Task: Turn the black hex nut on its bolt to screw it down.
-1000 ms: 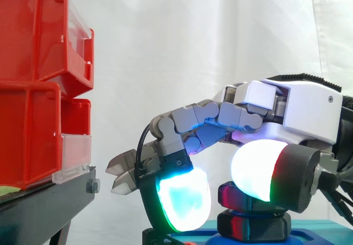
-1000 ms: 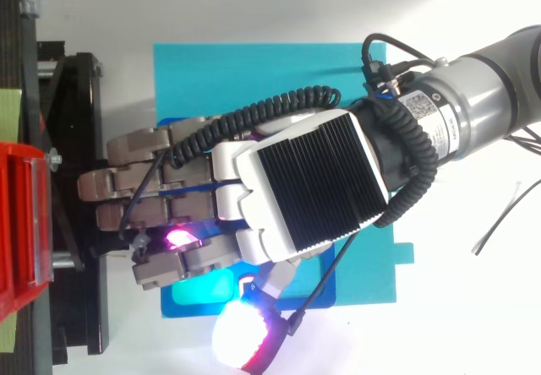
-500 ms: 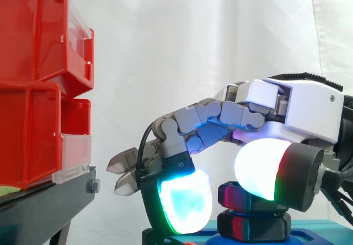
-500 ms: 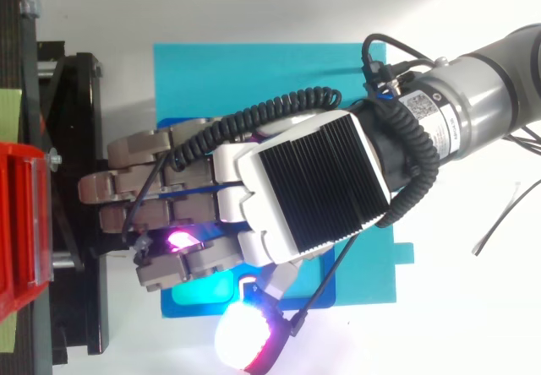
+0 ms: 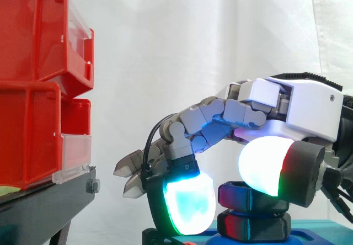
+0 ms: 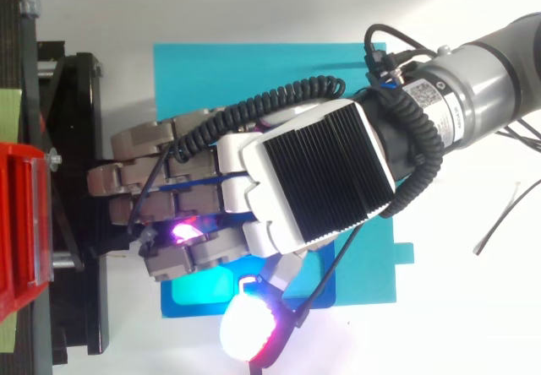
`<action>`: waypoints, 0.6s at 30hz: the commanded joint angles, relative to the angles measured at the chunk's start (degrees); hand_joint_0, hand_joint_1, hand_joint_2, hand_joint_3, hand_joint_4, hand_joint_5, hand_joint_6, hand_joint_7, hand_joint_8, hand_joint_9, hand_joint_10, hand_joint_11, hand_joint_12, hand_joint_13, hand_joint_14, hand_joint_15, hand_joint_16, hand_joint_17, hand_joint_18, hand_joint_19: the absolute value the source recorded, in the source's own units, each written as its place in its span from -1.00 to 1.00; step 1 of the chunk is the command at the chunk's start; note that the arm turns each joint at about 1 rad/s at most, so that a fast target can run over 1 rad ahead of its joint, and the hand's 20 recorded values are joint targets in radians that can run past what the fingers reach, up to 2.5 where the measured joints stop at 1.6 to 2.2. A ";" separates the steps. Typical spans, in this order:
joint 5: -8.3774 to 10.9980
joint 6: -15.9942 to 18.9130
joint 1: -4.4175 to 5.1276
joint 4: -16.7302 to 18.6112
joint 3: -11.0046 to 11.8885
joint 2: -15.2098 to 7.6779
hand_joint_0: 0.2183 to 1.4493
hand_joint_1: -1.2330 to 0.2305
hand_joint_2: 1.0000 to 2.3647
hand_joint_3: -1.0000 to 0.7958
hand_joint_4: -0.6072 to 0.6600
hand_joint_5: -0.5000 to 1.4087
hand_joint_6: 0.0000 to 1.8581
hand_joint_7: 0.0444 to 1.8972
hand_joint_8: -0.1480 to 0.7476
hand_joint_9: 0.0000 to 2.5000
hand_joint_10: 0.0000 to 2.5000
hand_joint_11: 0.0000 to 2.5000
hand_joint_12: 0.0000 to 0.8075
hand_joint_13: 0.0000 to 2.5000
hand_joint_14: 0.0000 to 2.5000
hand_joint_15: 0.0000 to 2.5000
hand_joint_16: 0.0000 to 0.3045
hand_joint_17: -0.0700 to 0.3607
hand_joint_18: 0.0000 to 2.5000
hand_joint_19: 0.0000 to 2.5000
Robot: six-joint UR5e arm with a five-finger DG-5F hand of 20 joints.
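Hex nut (image 5: pixel 242 196), black, sits level in the lower right of the side view. Its flat faces point sideways and its axis runs straight up and down. Directly under it is a black base (image 5: pixel 253 227) of the same six-sided shape. The two are stacked close, with only a narrow waist between them, and the bolt's thread is hidden there. The stack stands on a blue plate (image 6: pixel 182 307), which lies on a teal mat (image 6: pixel 254 71) on the white table (image 6: pixel 465 307).

The hand (image 5: pixel 298 110) hangs over the nut, reaching leftward from the arm (image 6: pixel 482 79) at the right, with its ribbed black back turned up to the top camera. It covers the nut from above. It does not have hold of the nut.

In the side view, a small gap of open air separates the hand's leading end from the corner of the black stand (image 5: pixel 44 206) to the left. From above, the mat's left edge lies just beside the stand, and the plate sits at the mat's lower edge. Bare mat shows above the hand in that view, with bare table beyond the mat at the top and right.

By count there is one nut, one base, one plate, one mat and one stand. Two red bins are stacked on the stand, an upper bin (image 5: pixel 33 30) and a lower bin (image 5: pixel 27 140), each with a clear strip on its front. A white curtain (image 5: pixel 193 35) hangs behind.
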 commanded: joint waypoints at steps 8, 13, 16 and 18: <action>-1.01 -0.07 -0.64 0.06 0.33 0.01 -0.53 0.44 -1.00 -0.44 0.15 -0.51 -0.18 0.32 -0.10 -0.31 -1.00 -0.91 -0.23 -0.46 -0.99 -0.88 -0.65 -0.11 -0.53 -0.75; -2.07 -0.07 -0.73 -0.47 0.86 0.01 -0.53 0.45 -1.00 -0.44 0.14 -0.51 -0.18 0.32 -0.10 -0.31 -1.00 -0.90 -0.22 -0.45 -0.99 -0.88 -0.65 -0.12 -0.53 -0.74; -2.60 -0.07 -1.26 -0.38 0.86 0.01 -0.53 0.46 -1.00 -0.44 0.14 -0.51 -0.18 0.32 -0.10 -0.31 -1.00 -0.91 -0.23 -0.45 -0.99 -0.87 -0.65 -0.12 -0.53 -0.75; -3.12 -0.07 -1.52 -0.38 1.30 0.01 -0.53 0.46 -1.00 -0.44 0.14 -0.51 -0.18 0.32 -0.11 -0.31 -0.99 -0.91 -0.23 -0.45 -0.99 -0.88 -0.65 -0.12 -0.53 -0.75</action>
